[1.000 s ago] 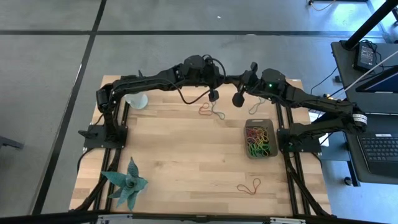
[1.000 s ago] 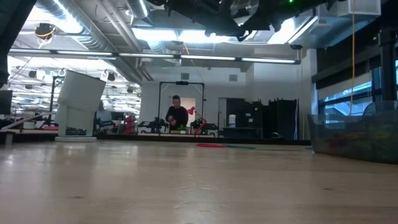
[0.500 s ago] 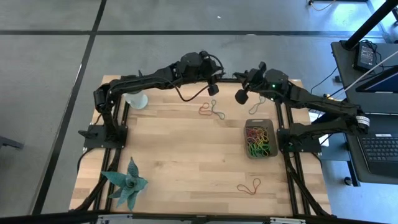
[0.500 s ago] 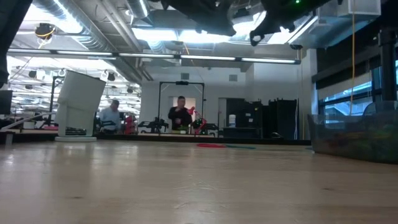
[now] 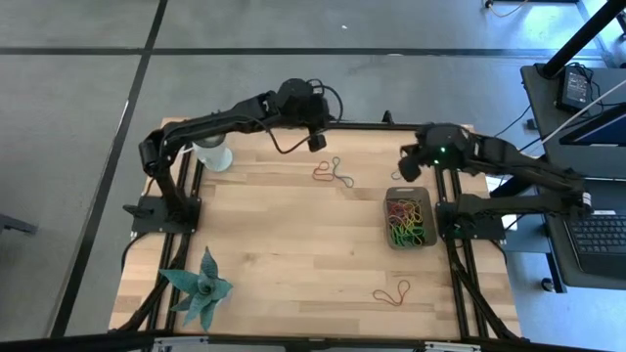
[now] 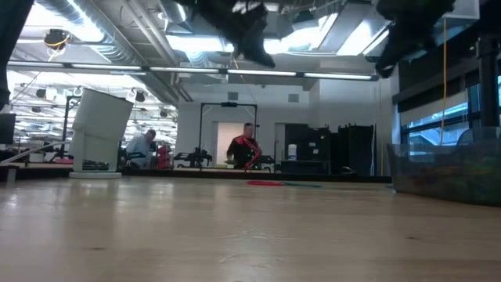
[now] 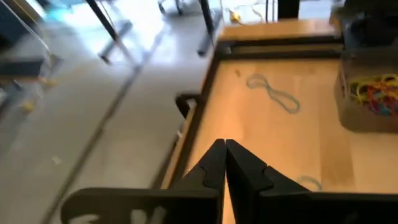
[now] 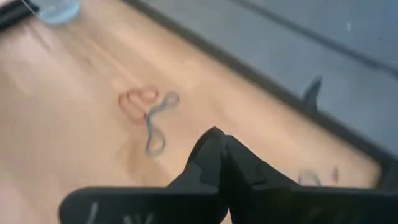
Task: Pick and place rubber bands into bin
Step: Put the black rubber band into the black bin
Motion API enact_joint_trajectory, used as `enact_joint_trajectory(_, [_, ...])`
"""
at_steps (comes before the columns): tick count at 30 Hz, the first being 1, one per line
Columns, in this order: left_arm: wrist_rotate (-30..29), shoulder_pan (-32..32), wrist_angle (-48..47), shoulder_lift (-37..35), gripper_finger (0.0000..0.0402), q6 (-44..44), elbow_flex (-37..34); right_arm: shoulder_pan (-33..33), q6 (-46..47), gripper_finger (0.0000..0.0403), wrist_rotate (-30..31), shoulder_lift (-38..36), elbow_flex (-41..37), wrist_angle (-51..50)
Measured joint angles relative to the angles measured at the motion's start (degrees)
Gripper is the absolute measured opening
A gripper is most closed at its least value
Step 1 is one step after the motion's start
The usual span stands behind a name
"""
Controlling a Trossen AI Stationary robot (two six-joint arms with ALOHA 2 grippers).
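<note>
Both tools are pinched together on nothing: the left gripper (image 5: 317,142) hangs beyond the bin's (image 5: 390,191) far-left corner and the right gripper (image 5: 408,168) just past its far edge. The bin already holds many rubber bands (image 5: 407,220). The red-and-grey pair (image 5: 333,173) left of the bin risks a miss, since closed fingers would only push those thin loops along the wood.

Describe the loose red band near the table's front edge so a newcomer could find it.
On the wooden table, go to the bin of coloured bands on the right side, then move toward the front edge. The red rubber band lies there alone, twisted like a figure eight, far from the red and grey pair at the back.
</note>
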Motion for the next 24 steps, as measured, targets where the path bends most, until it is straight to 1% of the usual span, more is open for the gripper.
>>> enact_joint_trajectory(2, [2.3,1.5,-0.2,0.1,0.0004,-1.4,-1.9,1.4,4.4,0.0002,0.0,0.1,2.5,-7.0])
enact_joint_trajectory(6, [5.0,3.9,1.1,0.1,0.0001,-2.1,-5.6,4.8,13.3,0.0002,0.0,1.7,7.7,-18.4])
enact_joint_trajectory(11, [9.7,6.2,2.3,0.1,0.0001,-2.1,-9.6,9.1,24.6,0.0001,-1.6,5.1,12.3,-29.7])
enact_joint_trajectory(15, [11.3,7.9,3.1,0.0,0.0001,-1.5,-12.3,11.8,31.2,0.0001,-7.3,8.1,12.3,-33.1])
enact_joint_trajectory(18, [13.5,9.5,3.2,0.1,0.0002,-1.4,-13.5,13.6,34.6,0.0001,-11.1,10.8,10.7,-34.6])
enact_joint_trajectory(21, [15.9,10.8,3.9,0.1,0.0003,-0.3,-14.0,14.9,35.8,0.0001,-14.3,12.7,7.8,-33.6])
enact_joint_trajectory(24, [16.9,11.7,3.9,0.1,0.0003,0.7,-14.1,15.8,37.7,0.0001,-17.7,13.9,3.2,-29.9])
